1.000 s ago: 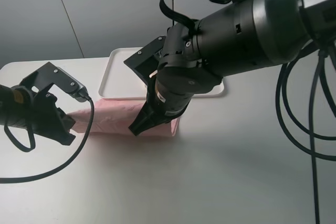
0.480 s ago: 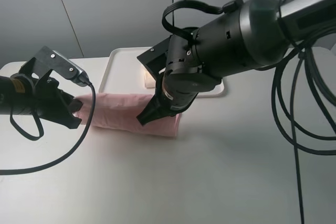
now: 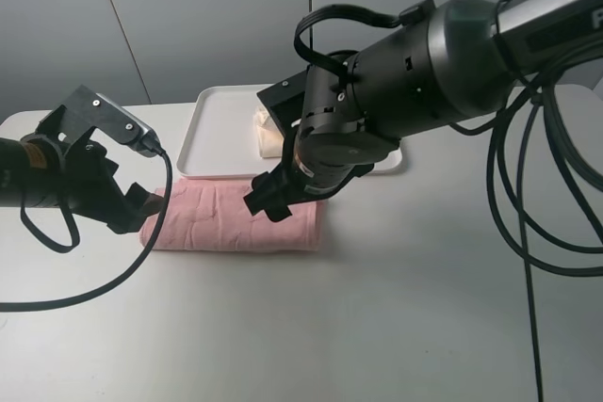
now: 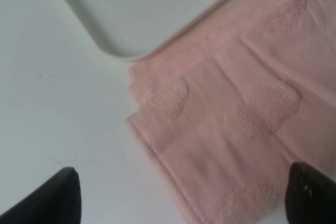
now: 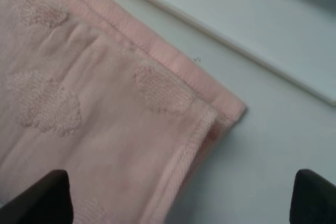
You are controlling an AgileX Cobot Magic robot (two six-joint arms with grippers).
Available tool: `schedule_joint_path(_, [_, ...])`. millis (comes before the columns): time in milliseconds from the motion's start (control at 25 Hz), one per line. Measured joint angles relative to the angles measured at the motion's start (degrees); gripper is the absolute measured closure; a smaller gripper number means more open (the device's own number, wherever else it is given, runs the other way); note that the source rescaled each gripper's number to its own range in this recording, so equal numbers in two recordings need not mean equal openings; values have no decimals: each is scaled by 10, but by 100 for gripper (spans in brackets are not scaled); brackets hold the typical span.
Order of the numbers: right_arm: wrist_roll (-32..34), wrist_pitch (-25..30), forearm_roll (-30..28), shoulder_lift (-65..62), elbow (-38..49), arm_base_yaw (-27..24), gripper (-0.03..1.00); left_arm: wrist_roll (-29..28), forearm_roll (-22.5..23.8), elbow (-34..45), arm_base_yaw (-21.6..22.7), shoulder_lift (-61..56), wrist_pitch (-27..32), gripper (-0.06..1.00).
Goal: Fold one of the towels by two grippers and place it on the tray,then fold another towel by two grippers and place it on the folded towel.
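The pale pink towel (image 3: 231, 218) lies folded in a flat strip on the table, just in front of the white tray (image 3: 219, 143). The cream towel (image 3: 268, 132) sits folded on the tray, mostly hidden behind the right arm. My left gripper (image 3: 134, 208) hovers at the pink towel's left end, open. In its wrist view, the pink towel (image 4: 236, 119) lies free between the widely spread fingertips (image 4: 55, 198). My right gripper (image 3: 268, 199) is open over the right part of the pink towel (image 5: 94, 119), holding nothing.
The tray's rim (image 4: 121, 51) runs right beside the pink towel's far edge, and the tray (image 5: 252, 30) shows the same in the right wrist view. Black cables (image 3: 546, 185) hang at the right. Bare table (image 3: 377, 327) lies in front.
Both grippers opened and let go of the pink towel. It dropped from a raised fold to lie flat on the table, and both grippers stayed at about the same height.
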Motion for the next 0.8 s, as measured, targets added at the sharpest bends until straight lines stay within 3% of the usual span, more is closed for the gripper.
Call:
schedule_joint_path(120, [11,13,8,0,0,-1,4,-16,-22,-3,6,0,9,-4])
schedule_joint_path(280, [-5,17,68,0,0,-18,-3,-46,-47,-50,33,22,100,6])
schedule_joint_path(600, [-177,34,264,0,0,-85,-3,-79,-46,-182,43,97,264,2])
schedule_joint_path(800, [-249,51,331,0,-5,-86,-3,-136,-15,-265,43,164,368,2])
